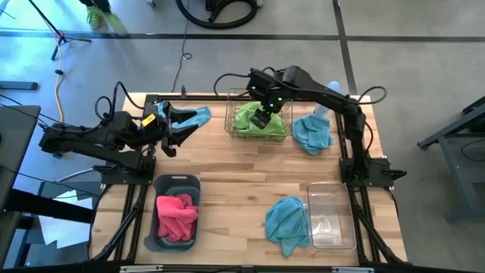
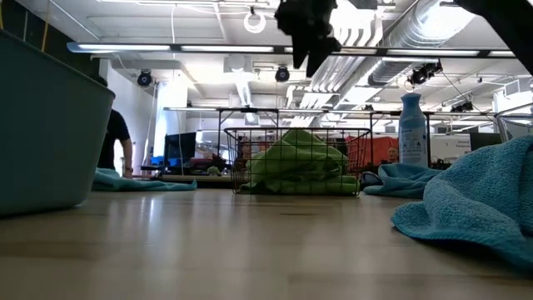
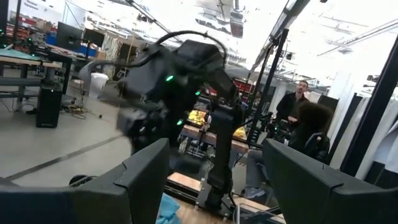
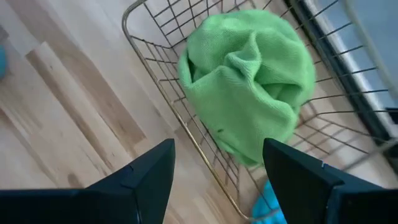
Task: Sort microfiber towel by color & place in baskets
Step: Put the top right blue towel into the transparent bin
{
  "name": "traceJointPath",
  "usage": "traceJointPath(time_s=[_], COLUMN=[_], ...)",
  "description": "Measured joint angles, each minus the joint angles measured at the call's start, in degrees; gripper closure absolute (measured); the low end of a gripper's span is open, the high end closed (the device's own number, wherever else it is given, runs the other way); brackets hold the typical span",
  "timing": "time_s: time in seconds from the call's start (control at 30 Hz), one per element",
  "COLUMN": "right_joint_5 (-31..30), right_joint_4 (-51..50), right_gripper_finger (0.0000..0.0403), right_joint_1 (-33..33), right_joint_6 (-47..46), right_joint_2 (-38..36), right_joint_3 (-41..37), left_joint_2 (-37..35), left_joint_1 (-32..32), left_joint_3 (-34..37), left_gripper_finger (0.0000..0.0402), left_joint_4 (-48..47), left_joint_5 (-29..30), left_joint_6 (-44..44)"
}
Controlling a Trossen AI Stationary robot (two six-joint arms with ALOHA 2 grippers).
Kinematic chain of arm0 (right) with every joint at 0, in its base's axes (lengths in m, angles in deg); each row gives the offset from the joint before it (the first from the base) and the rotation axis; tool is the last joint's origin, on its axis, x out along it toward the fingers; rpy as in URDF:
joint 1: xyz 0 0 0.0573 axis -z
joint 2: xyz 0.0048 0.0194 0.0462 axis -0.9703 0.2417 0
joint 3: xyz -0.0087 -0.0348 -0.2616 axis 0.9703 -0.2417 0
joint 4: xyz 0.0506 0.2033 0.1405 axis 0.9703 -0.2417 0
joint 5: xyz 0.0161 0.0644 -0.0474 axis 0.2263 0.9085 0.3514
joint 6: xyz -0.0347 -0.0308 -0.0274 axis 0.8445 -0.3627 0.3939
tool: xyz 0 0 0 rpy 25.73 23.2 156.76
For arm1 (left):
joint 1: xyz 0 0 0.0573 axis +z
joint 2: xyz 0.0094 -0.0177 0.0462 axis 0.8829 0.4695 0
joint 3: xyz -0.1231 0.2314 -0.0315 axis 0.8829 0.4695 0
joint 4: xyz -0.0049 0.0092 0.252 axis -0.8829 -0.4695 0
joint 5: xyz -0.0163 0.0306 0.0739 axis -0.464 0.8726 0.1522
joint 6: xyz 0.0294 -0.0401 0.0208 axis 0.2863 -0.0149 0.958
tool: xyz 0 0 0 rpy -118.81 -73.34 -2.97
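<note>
While the right gripper point(image 1: 261, 119) hangs wide over the wire-mesh basket point(image 1: 231, 125), the blue towel point(image 1: 311, 133) lies beside it, toward the worktop's right edge.

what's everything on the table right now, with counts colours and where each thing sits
brass-coloured wire-mesh basket: 1, far middle of the table
green microfiber towel: 1, inside the wire-mesh basket
dark grey-blue plastic tub: 1, near left
pink microfiber towel: 1, inside the grey-blue tub
clear plastic tub: 1, near right, nothing in it
blue microfiber towels: 3, one beside the clear tub, one right of the basket, one at the far left by the left gripper
pale blue spray bottle: 1, far right, behind the blue towel
wooden table: 1, light wood
left gripper: open, far left beside a blue towel
right gripper: open, above the green towel
</note>
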Motion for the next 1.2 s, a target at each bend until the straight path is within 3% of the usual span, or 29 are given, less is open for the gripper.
traceJointPath(time_s=[0.4, 0.5, 0.6, 0.73, 0.93, 1.2], right_joint_5=[-2.06, -2.04, -2.13, -1.47, 4.48, 11.13], right_joint_4=[-1.32, -1.08, 0.61, 8.27, 18.89, 27.71], right_gripper_finger=[0.0162, 0.0162, 0.0162, 0.0162, 0.0162, 0.0162], right_joint_1=[-1.06, -1.7, -2.06, -2.7, -2.97, -7.17], right_joint_6=[4.95, 6.03, 5.74, 3.13, -2.22, -9.78], right_joint_2=[-8.98, -13.24, -20.59, -34.75, -55.18, -67.71], right_joint_3=[-0.1, -3.36, -12.71, -32.24, -56.78, -70.97], left_joint_2=[3.48, 5.52, 7.34, 9.22, 10.69, 10.95], left_joint_1=[0.0, 0.0, 0.0, 0.0, 0.0, 0.0], left_joint_3=[0.0, 0.0, 0.0, 0.0, 0.0, 0.0], left_gripper_finger=[0.0156, 0.0156, 0.0156, 0.0156, 0.0156, 0.0156], left_joint_4=[4.42, 7.31, 8.65, 9.41, 9.25, 9.45], left_joint_5=[0.31, 0.58, 1.62, 3.23, 4.94, 8.87], left_joint_6=[-1.48, -1.46, -1.43, -1.46, -4.49, -6.53])
